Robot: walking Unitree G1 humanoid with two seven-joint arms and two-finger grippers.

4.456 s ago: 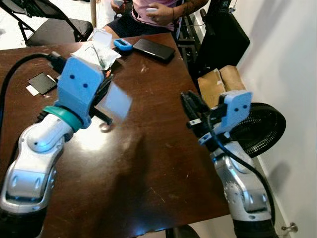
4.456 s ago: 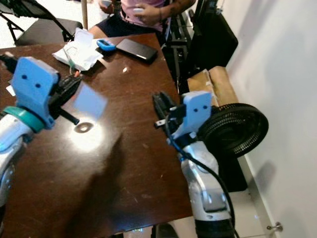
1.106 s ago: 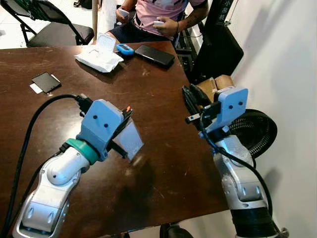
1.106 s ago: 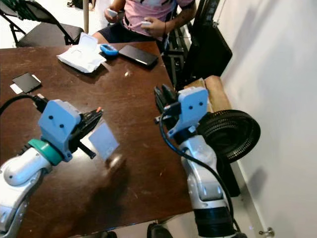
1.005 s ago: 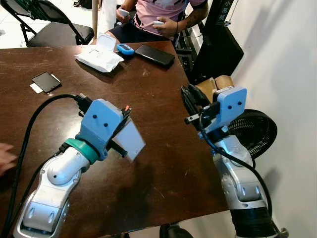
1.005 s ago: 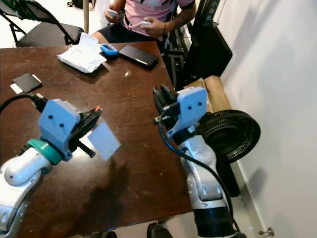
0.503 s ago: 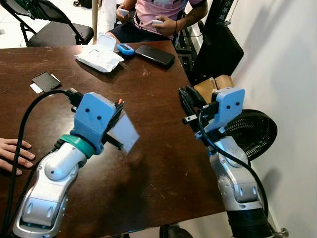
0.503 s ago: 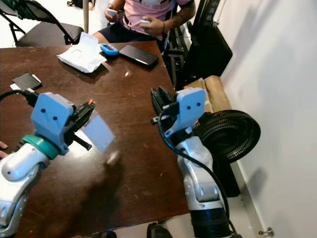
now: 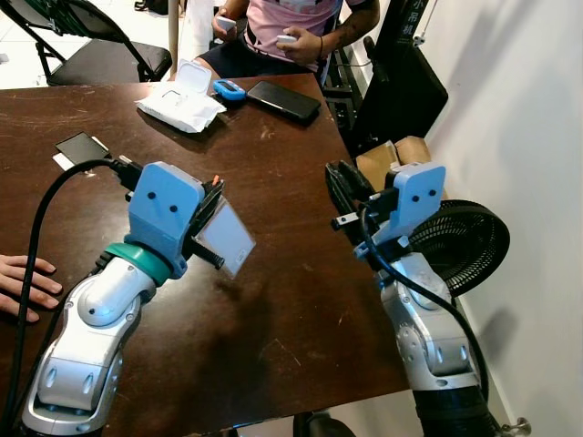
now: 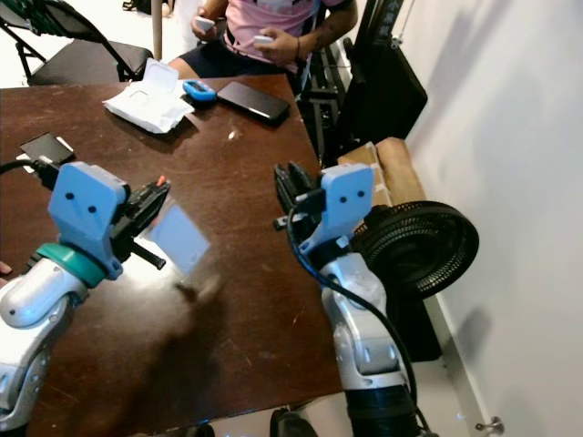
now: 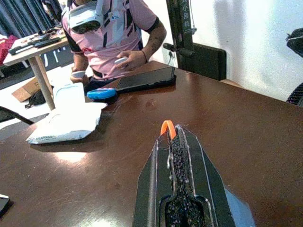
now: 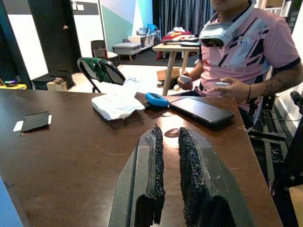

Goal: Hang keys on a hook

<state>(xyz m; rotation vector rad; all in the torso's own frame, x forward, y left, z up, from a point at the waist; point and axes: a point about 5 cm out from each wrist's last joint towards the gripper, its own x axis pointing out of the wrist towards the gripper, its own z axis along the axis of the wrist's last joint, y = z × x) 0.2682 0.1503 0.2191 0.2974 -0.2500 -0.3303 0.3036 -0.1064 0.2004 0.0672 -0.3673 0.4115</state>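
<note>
Hovering above the dark brown desk (image 9: 291, 300), the left tool (image 9: 211, 202) is clamped on the keys (image 11: 167, 128), of which little shows: a small orange tab peeking out at the fingertips in the left wrist view, and a pale, translucent bluish-white rectangular tag (image 9: 224, 239) hanging tilted below the fingers in the head views. No metal key blades can be made out. The tag hangs free of the desk, casting a dim shadow on the wood below it.

The right tool (image 9: 342, 193) is raised near the desk's right edge, its two rough black fingers (image 12: 156, 156) standing slightly apart with nothing between them.

At the far end of the desk lie a white wipes pack (image 9: 182, 105), a blue object (image 9: 228, 89) and a black phone (image 9: 284, 100), in front of a seated person (image 9: 291, 32) in a pink shirt. A small black card (image 9: 80, 147) lies toward the left, and a person's hand (image 9: 23, 284) rests flat at the left edge. A black mesh basket sits on the floor to the right.
</note>
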